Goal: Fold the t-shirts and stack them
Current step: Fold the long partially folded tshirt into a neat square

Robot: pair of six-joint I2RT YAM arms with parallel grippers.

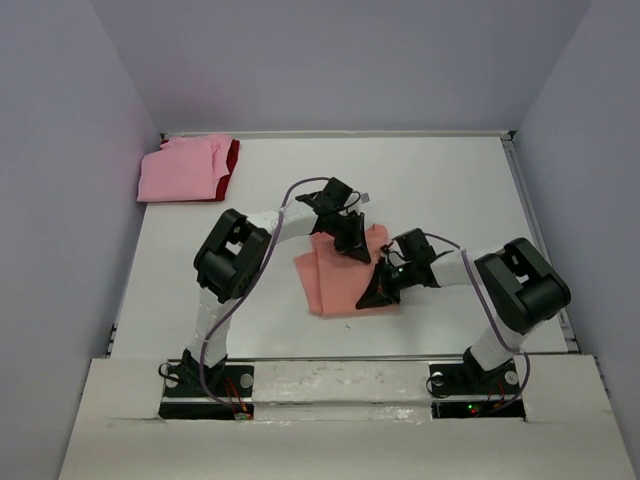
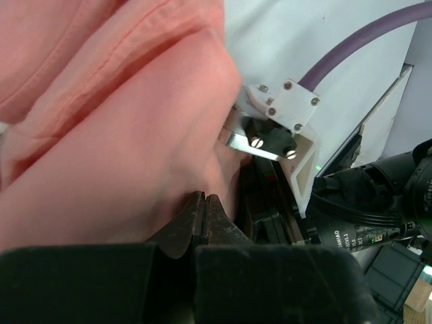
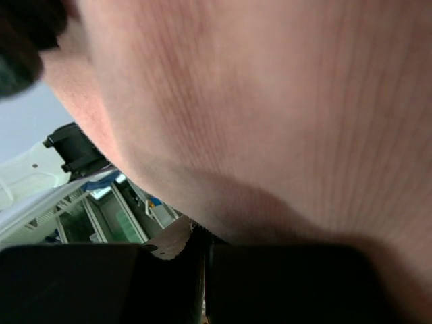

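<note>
Salmon-orange t-shirt [image 1: 340, 285], partly folded, lying on the bench [image 1: 450, 190]. Left fingers [image 2: 204, 217] are pressed together on it, well in from its far edge. Right fingers [image 3: 201, 244] are pressed together by the middle of its near edge. Beyond it, far left: folded pink t-shirt [image 1: 178, 172], with a dark red t-shirt [image 1: 233, 158] showing at the pink one's right edge.

You had a white table [image 1: 440, 190] before you, closed in on three sides by pale grey walls [image 1: 350, 60]. Near its middle, a little toward the near edge, lay the salmon-orange t-shirt [image 1: 335, 285], partly folded, its layers overlapping and its left part flat on the surface. Well apart from it, in the far left corner, sat a small stack. The lighter pink t-shirt [image 1: 180, 172] lay folded on top, and the dark red t-shirt [image 1: 234, 165] showed only as a strip along the pink one's right edge.
</note>
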